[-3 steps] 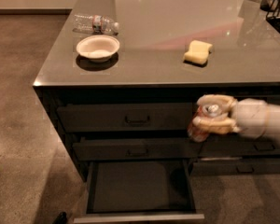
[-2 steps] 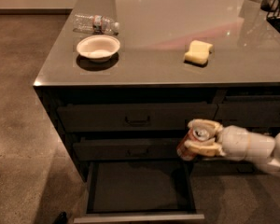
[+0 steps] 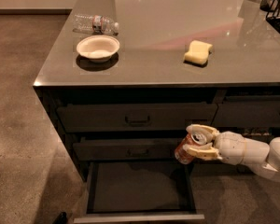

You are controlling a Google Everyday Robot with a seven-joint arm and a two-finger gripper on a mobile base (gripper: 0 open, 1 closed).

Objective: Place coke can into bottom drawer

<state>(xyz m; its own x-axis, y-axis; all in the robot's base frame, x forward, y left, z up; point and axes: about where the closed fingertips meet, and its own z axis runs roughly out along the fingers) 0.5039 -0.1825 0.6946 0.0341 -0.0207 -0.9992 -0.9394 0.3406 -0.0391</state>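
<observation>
The coke can (image 3: 185,151) is reddish-brown with a silver top and hangs tilted in my gripper (image 3: 195,141), whose pale fingers (image 3: 201,129) are shut around its upper part. The gripper comes in from the right on a white arm (image 3: 252,152). It holds the can in front of the middle drawer (image 3: 130,149), just above the right rear corner of the open bottom drawer (image 3: 140,185). The bottom drawer is pulled out, with a flat dark floor and a lighter front edge (image 3: 139,217). Nothing shows inside it.
On the grey counter (image 3: 177,36) stand a white bowl (image 3: 98,48), a clear plastic bottle (image 3: 95,24) lying down, and a yellow sponge (image 3: 198,52). The top drawer (image 3: 136,116) is closed. A dark rack (image 3: 276,3) sits at the far right. Brown floor lies to the left.
The gripper with the can has moved down and to the left, from beside the upper drawers to just above the open bottom drawer's right side. The can is now more tilted.
</observation>
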